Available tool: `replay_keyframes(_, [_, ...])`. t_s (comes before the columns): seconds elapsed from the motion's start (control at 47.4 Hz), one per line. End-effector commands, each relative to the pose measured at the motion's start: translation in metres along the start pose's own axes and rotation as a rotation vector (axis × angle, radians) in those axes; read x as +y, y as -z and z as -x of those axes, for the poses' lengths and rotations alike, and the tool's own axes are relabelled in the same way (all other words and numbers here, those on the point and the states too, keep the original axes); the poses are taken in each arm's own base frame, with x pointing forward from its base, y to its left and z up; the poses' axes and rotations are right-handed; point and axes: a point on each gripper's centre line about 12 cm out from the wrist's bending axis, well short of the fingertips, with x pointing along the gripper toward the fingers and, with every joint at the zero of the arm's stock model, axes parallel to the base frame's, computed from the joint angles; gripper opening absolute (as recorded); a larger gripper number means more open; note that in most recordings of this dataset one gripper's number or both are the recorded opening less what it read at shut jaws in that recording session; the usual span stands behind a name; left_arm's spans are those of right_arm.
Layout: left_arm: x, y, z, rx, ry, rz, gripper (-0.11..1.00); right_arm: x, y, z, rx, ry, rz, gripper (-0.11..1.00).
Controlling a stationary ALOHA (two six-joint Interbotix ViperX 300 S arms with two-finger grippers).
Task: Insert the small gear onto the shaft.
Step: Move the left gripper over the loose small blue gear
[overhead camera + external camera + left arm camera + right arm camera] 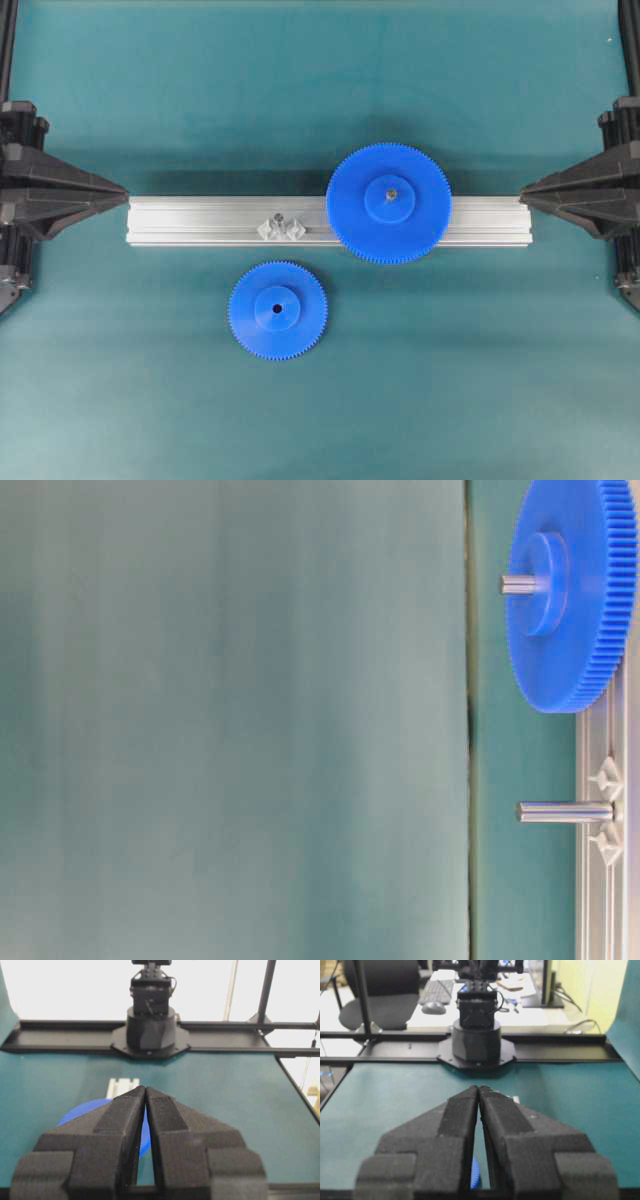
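Note:
The small gear (277, 309) lies flat on the teal mat, just in front of the rail and apart from everything else. The shaft (279, 222) stands on its clear base on the rail, directly behind the gear; in the table-level view the shaft (565, 812) is bare. My left gripper (122, 190) rests at the left edge and my right gripper (524, 190) at the right edge, both far from the gear. Each wrist view shows the fingertips touching with nothing between them: left gripper (145, 1089), right gripper (479, 1088).
A long aluminium rail (200, 221) crosses the middle. A wider blue gear (388, 203) sits on a pin over its right half, also seen as the wider gear (570, 590). A blue gear edge (80, 1110) shows beside the left fingers; which gear, I cannot tell.

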Motion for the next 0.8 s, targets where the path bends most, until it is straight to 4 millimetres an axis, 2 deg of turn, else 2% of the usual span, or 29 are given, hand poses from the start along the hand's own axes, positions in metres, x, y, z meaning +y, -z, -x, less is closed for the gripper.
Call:
replay_keyframes(0.0, [-0.001, 0.0, -0.008, 0.017, 0.004, 0.011, 0.16, -0.002, -0.002, -0.004, 0.0, 0.01, -0.01, 0.16])
replay_keyframes(0.084, [-0.001, 0.004, -0.015, 0.045, 0.004, 0.017, 0.25, -0.003, 0.007, -0.003, 0.044, 0.025, -0.063, 0.23])
replay_keyframes(0.19, [-0.001, 0.006, -0.025, 0.074, 0.004, 0.017, 0.18, -0.004, 0.016, -0.002, 0.098, 0.031, -0.118, 0.11])
replay_keyframes(0.295, [-0.001, 0.008, -0.036, 0.098, 0.005, 0.018, 0.13, -0.003, 0.019, -0.001, 0.129, 0.033, -0.156, 0.05])
replay_keyframes(0.527, [-0.003, 0.012, -0.046, 0.167, 0.01, 0.019, 0.12, -0.003, 0.026, 0.0, 0.177, 0.036, -0.171, 0.04])
replay_keyframes(0.781, [-0.015, 0.017, -0.049, 0.297, 0.056, 0.03, 0.12, -0.007, 0.033, 0.001, 0.244, 0.061, -0.175, 0.04])
